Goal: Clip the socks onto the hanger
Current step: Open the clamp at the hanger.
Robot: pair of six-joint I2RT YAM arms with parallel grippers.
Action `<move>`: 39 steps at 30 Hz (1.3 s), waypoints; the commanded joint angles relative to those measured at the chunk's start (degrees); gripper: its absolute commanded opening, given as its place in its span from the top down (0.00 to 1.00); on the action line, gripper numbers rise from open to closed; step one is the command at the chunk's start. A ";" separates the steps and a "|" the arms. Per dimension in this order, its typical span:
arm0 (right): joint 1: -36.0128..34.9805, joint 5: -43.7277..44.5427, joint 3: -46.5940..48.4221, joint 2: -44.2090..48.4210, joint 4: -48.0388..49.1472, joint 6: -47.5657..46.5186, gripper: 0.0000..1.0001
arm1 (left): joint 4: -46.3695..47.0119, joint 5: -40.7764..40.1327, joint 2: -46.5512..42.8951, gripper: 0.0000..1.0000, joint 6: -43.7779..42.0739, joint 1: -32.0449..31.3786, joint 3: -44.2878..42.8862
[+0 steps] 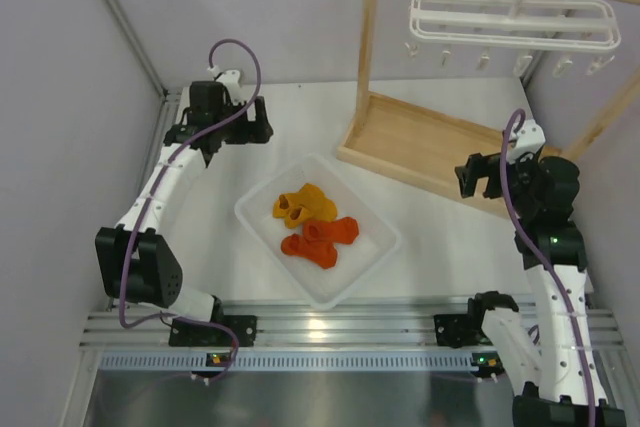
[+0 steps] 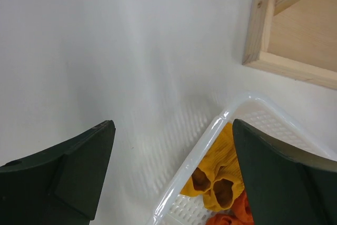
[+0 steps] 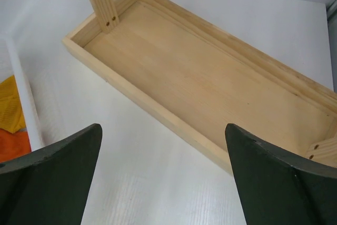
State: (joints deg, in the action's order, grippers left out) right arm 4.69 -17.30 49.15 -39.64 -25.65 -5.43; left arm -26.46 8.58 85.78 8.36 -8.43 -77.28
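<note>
Socks (image 1: pixel 318 227) lie heaped in a white tray (image 1: pixel 330 289) at the middle of the desk (image 1: pixel 300 117): two yellow ones at the far side, two red-orange ones at the near side, all touching. None is clipped yet.

The hanger (image 1: pixel 512 19) hangs by its hook from the top rail of a wooden rack (image 1: pixel 420 142) at the far right, well apart from the tray, with small clips (image 1: pixel 482 59) dangling under it.

Your left claw (image 2: pixel 172 127) is spread wide and holds nothing; it hovers over bare desk just beyond the tray's far-left rim. Your right claw (image 3: pixel 163 127) is likewise spread and empty, above the desk beside the rack's base.

What may go wrong:
- The socks overlap, so a grab may lift two at once, or drag a neighbour over the rim.
- The tray looks light; a claw catching its rim could shove it.
- The hanger hangs free, so pushing on a clip may swing it or knock the hook off the rail.
- A soft sock may fold away and miss the clip.
- Your right arm works near the rack's post and may strike it.
</note>
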 commanded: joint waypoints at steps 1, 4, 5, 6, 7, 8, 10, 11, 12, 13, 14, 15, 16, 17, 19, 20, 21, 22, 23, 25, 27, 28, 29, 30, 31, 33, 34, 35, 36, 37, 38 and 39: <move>0.76 -3.52 0.60 0.79 3.94 -0.81 0.00 | 7.20 11.05 -2.36 0.02 -1.15 -0.28 -2.18; 0.76 -5.64 1.39 0.62 4.73 -1.25 0.00 | 20.44 19.61 -5.88 0.02 1.81 -0.28 1.68; 0.76 -5.90 1.83 0.27 4.82 -0.99 0.00 | 25.53 24.51 -6.23 0.02 3.84 -0.45 2.82; 0.76 -5.73 2.88 0.09 4.82 -0.46 0.00 | 34.37 26.99 -6.06 0.02 7.95 -0.45 4.31; 0.76 -5.55 3.41 -0.35 4.65 0.67 0.00 | 39.41 29.63 -5.71 0.02 9.90 -0.71 4.93; 0.76 -5.29 4.02 -1.14 4.64 1.38 0.00 | 44.08 31.39 -5.36 0.02 11.57 -1.67 5.55; 0.76 -5.20 5.69 -1.93 4.29 4.01 0.00 | 53.86 31.15 -5.01 0.02 12.39 -3.60 6.87; 0.76 -4.42 6.22 -2.63 4.64 5.07 0.00 | 54.49 30.63 -4.57 0.03 10.90 -6.31 6.53; 0.76 -3.80 7.18 -2.81 4.90 7.26 0.00 | 54.41 28.27 -4.39 0.05 9.15 -7.91 5.31; 0.76 -3.01 7.45 -3.07 5.17 9.89 0.00 | 54.49 27.20 -4.22 0.07 6.00 -9.49 4.86; 0.76 -1.44 7.80 -3.43 5.61 11.13 0.00 | 54.76 25.71 -3.69 0.08 4.66 -12.64 4.42; 0.76 -0.99 8.24 -3.43 5.70 12.19 0.00 | 55.11 22.65 -3.43 0.11 3.52 -14.15 3.89; 0.76 -0.72 8.51 -3.52 5.87 13.59 0.00 | 56.68 21.40 -2.99 0.12 2.03 -15.47 3.63; 0.76 -0.54 8.68 -3.78 5.96 14.30 0.00 | 57.65 20.61 -1.85 0.12 1.75 -17.74 3.45; 0.76 -0.63 9.48 -3.78 6.92 15.88 0.00 | 61.32 17.97 -0.44 0.14 1.66 -19.69 2.75; 0.76 -0.80 10.09 -3.78 8.06 16.33 0.00 | 62.57 17.44 1.39 0.14 1.83 -21.27 2.22; 0.76 -1.15 10.18 -3.78 8.68 16.76 0.00 | 64.23 16.91 2.28 0.15 1.75 -21.98 1.96; 0.76 -1.59 10.44 -3.78 9.21 17.55 0.00 | 65.73 16.91 3.33 0.15 1.66 -22.68 1.69; 0.76 -3.16 10.62 -3.78 10.00 18.00 0.00 | 69.57 17.08 5.52 0.15 1.66 -23.91 1.25; 0.76 -5.45 10.97 -4.13 11.76 19.48 0.01 | 73.55 16.74 7.81 0.16 1.57 -25.06 0.73; 0.76 -7.75 11.23 -4.57 12.73 20.72 0.03 | 75.23 16.21 11.50 0.17 1.22 -26.46 -2.51; 0.76 -7.92 11.41 -4.66 13.16 22.03 0.04 | 75.67 15.68 12.65 0.17 1.48 -26.73 -3.66; 0.67 -8.01 12.02 -5.01 13.26 22.56 0.04 | 76.29 14.81 15.01 0.18 1.57 -27.17 -6.37; 0.67 -8.10 12.29 -5.18 13.60 23.27 0.04 | 76.81 14.10 16.16 0.19 1.48 -27.34 -7.61; 0.67 -7.93 12.46 -5.45 14.48 23.71 0.05 | 77.25 13.40 18.26 0.19 1.40 -27.78 -8.93; 0.67 -7.57 12.90 -5.80 15.27 24.59 0.05 | 77.61 11.82 20.65 0.21 2.10 -27.96 -13.15; 0.67 -7.49 13.17 -6.41 15.71 24.85 0.05 | 77.61 11.55 22.57 0.21 2.53 -28.13 -14.64; 0.67 -7.57 13.69 -6.77 15.98 24.94 0.05 | 77.96 11.29 23.55 0.23 3.06 -28.31 -17.18; 0.67 -7.57 13.78 -7.29 16.42 25.29 0.06 | 78.05 11.37 25.12 0.23 3.07 -28.49 -18.25; 0.67 -7.75 14.13 -7.56 17.46 25.56 0.06 | 78.22 11.55 25.92 0.23 2.98 -28.66 -20.26; 0.59 -7.75 14.31 -7.82 18.00 25.73 0.06 | 78.31 11.81 26.54 0.23 3.06 -28.75 -21.24; 0.59 -7.84 14.57 -8.43 18.35 25.82 0.06 | 78.14 12.16 27.94 0.24 3.15 -28.93 -23.08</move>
State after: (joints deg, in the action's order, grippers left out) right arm 4.69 -24.16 60.25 -47.22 -12.40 18.57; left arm 45.45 21.28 112.38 10.70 -36.88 -94.98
